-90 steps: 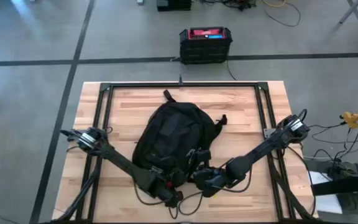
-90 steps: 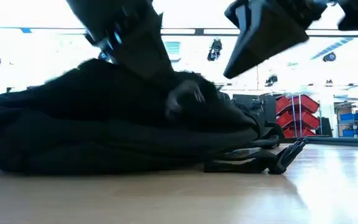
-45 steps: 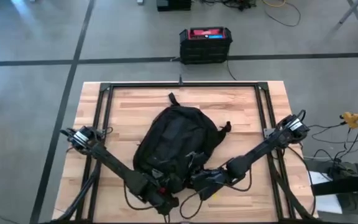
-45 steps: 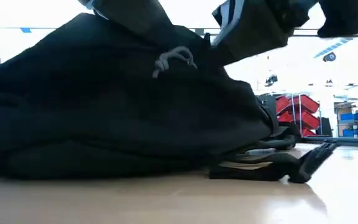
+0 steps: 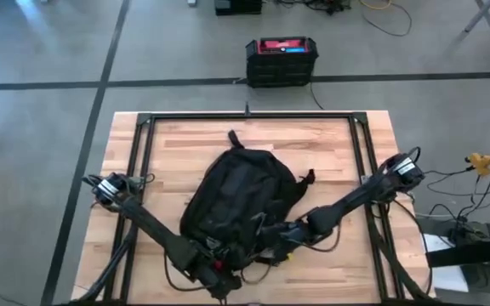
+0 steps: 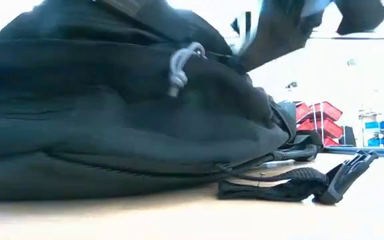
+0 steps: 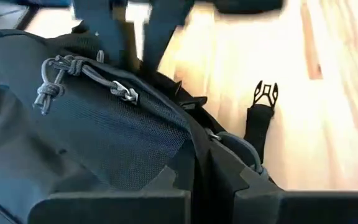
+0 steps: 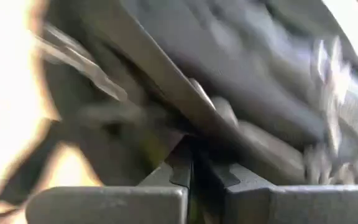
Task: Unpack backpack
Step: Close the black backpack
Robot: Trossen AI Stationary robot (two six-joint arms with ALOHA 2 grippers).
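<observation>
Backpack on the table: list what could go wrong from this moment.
1. Both grippers, left and right, crowd the backpack at its near end, so the arms might collide.
2. The loose strap with a buckle trails on the table and could snag.
3. The backpack is still closed; tugging fabric may drag it.

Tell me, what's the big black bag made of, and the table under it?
The backpack looks like soft matte woven fabric: it sags, creases, and shows a mesh-like weave in the left wrist view. The table looks like pale wood, with plank lines and grain.
</observation>
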